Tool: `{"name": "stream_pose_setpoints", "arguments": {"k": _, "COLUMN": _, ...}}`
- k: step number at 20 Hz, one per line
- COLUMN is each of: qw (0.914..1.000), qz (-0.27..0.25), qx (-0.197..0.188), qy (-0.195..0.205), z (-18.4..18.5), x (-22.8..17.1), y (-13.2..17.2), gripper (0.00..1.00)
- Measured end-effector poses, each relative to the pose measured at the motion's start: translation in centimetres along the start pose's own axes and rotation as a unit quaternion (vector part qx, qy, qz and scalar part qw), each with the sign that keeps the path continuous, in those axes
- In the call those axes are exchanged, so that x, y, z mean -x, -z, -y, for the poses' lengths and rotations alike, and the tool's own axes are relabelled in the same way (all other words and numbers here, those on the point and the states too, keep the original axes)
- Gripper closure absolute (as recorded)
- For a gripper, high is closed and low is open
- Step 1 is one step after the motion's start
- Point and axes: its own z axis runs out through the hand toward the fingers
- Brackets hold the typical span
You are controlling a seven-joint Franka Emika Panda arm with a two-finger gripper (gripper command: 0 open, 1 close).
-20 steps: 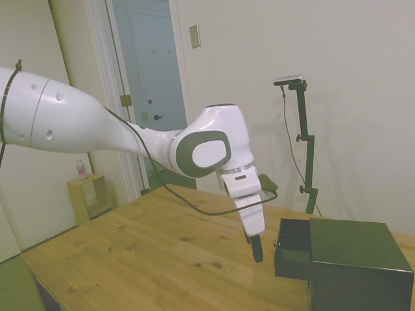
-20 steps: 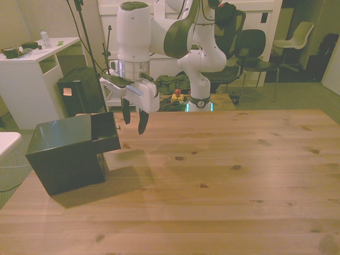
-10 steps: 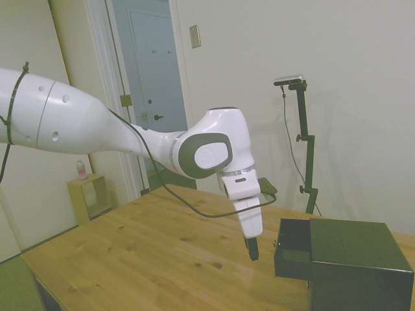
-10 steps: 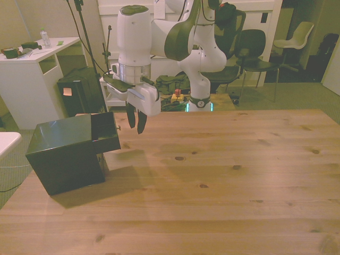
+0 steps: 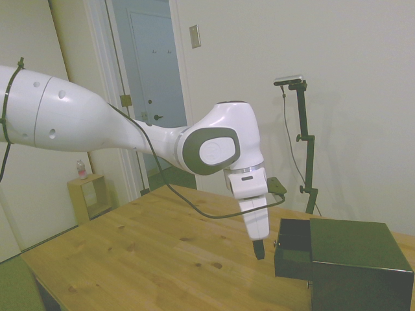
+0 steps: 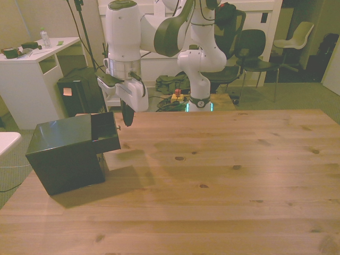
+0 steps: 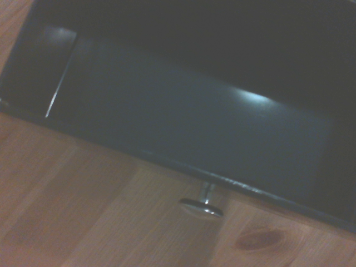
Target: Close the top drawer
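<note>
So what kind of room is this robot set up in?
Probably a robotics lab or office workspace. A white Franka arm works at a wooden table, with office chairs and a white desk behind it, and a plain door in the wall.

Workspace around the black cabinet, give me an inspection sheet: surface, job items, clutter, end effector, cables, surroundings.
Surface: wooden table, bare pine boards with knots.
Job's things: top drawer of the black cabinet stands pulled out; its silver knob shows in the wrist view; the tray looks empty.
Clutter: nothing seen on the table.
End effector: fingers closed together, beside the drawer front at about knob level, holding nothing; contact cannot be told.
Cables: black cable loops along the arm, clear of the table.
Surroundings: white desk, chairs, door.
</note>
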Motion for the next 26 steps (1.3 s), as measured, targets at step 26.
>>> {"name": "stream_pose_setpoints", "arguments": {"k": 26, "qw": 0.9985, "qz": -0.004, "qx": -0.015, "qy": -0.052, "z": 1.0, "x": -5.9, "y": 0.9, "gripper": 1.0}}
